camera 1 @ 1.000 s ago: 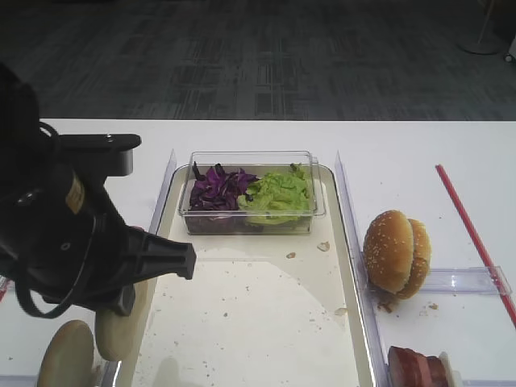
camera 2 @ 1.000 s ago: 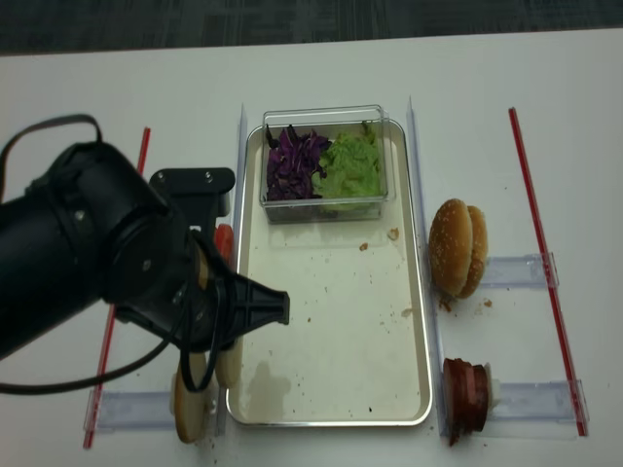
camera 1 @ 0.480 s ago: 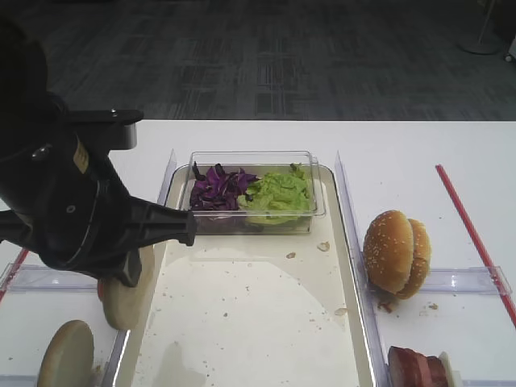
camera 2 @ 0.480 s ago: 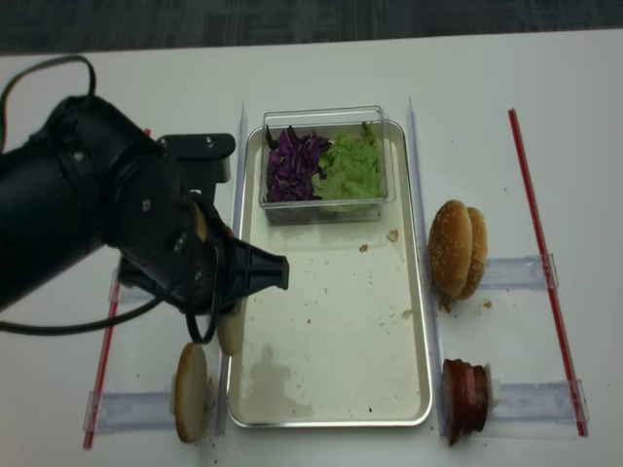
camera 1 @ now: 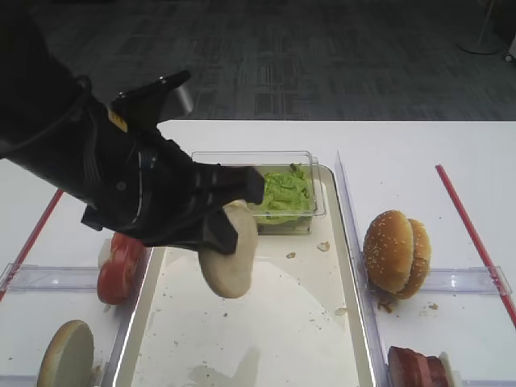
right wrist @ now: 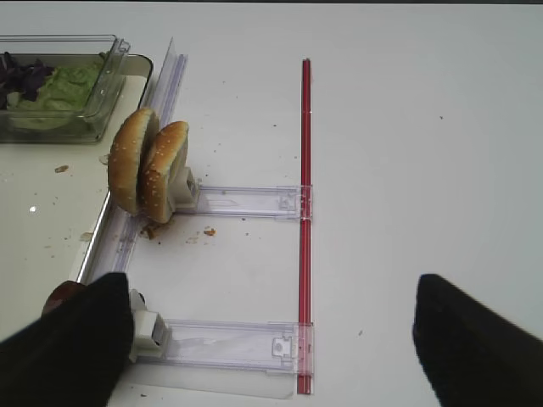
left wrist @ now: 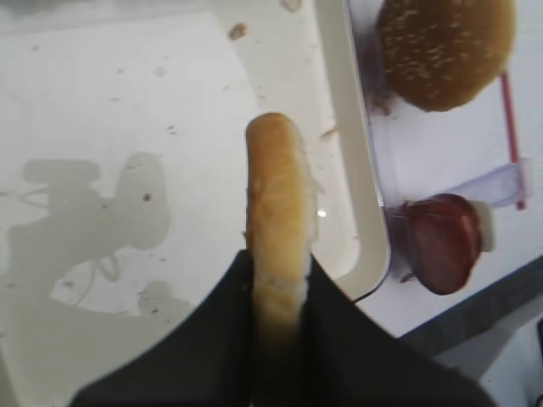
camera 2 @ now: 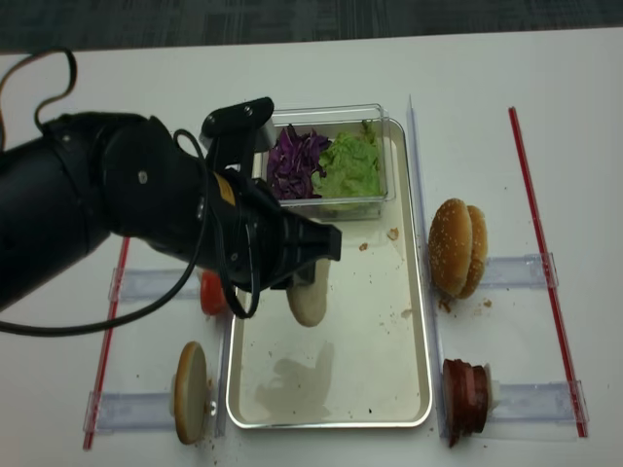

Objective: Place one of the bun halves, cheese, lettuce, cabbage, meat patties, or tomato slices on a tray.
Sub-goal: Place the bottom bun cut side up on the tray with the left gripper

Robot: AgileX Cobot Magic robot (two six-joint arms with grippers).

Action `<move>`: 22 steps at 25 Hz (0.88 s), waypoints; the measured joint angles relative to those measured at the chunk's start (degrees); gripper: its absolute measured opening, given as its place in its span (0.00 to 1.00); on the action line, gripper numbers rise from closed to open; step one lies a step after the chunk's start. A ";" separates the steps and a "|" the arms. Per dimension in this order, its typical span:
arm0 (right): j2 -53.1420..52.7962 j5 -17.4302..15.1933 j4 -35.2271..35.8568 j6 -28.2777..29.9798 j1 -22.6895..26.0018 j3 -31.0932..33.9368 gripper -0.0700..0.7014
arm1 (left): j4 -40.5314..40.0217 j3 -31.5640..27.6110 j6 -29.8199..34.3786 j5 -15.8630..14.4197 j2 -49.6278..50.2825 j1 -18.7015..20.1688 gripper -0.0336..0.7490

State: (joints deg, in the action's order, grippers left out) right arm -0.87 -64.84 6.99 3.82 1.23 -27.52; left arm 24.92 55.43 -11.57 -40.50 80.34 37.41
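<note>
The left gripper [left wrist: 276, 292] is clamped on a bun half [left wrist: 276, 212], held on edge above the middle of the tray [camera 2: 417, 292]. Released from there, the disc could roll toward the tray's rim. The right gripper [right wrist: 271, 339] has its jaws wide apart, holding nothing.
</note>
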 joint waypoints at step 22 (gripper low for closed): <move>0.00 0.00 0.00 0.00 0.00 0.00 0.97 | 22.64 0.00 20.95 -0.34 12.37 -2.74 0.12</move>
State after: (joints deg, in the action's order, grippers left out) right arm -0.87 -64.84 6.99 3.82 1.23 -27.52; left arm 47.56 55.43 9.39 -40.84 92.71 34.67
